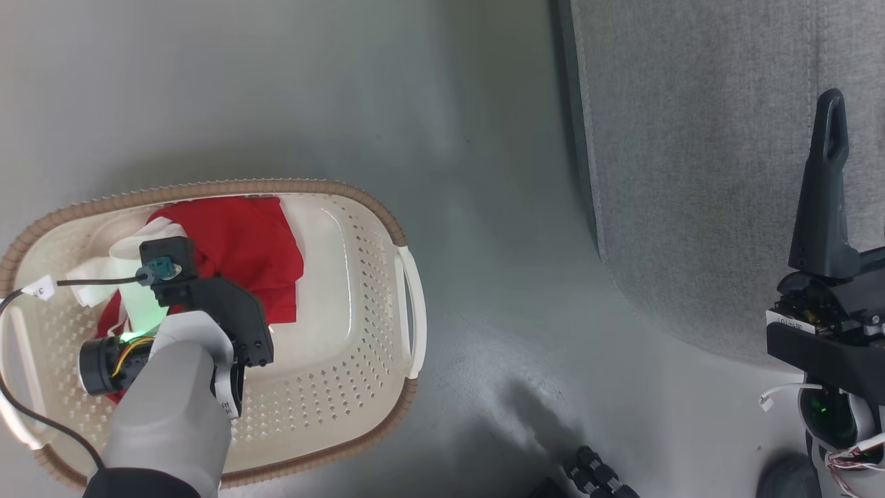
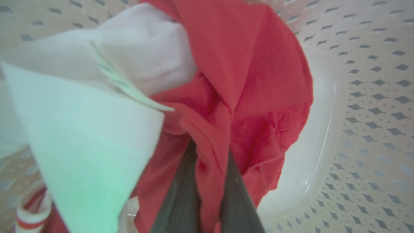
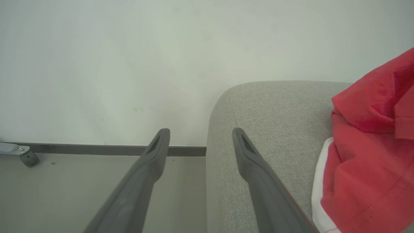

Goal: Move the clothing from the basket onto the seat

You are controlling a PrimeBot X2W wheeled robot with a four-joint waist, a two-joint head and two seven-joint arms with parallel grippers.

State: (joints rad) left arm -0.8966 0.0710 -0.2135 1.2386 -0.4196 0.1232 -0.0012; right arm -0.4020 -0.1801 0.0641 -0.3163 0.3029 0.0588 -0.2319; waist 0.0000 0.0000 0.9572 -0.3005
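Note:
The cream basket (image 1: pixel 359 290) with its brown rim stands on the floor at the lower left. Red clothing (image 1: pixel 242 249) with white bands lies bunched in its left half. My left arm (image 1: pixel 207 311) reaches down into the basket. In the left wrist view my left gripper (image 2: pixel 210 152) is shut on a fold of the red clothing (image 2: pixel 258 97), with fabric pinched between the dark fingers (image 2: pixel 181 194). The grey seat (image 1: pixel 705 152) fills the upper right. My right gripper (image 3: pixel 200 137) stands open at the seat's corner (image 3: pixel 268 129), holding nothing. Another red garment (image 3: pixel 372 155) lies on the seat.
Grey floor (image 1: pixel 498 242) separates the basket from the seat. A pale wall with a dark baseboard (image 3: pixel 97 149) and a caster wheel (image 3: pixel 29 158) stand beyond the seat's corner. A black cable (image 1: pixel 34 415) loops over the basket's left rim. A dark ribbed part (image 1: pixel 594 477) sits at the bottom edge.

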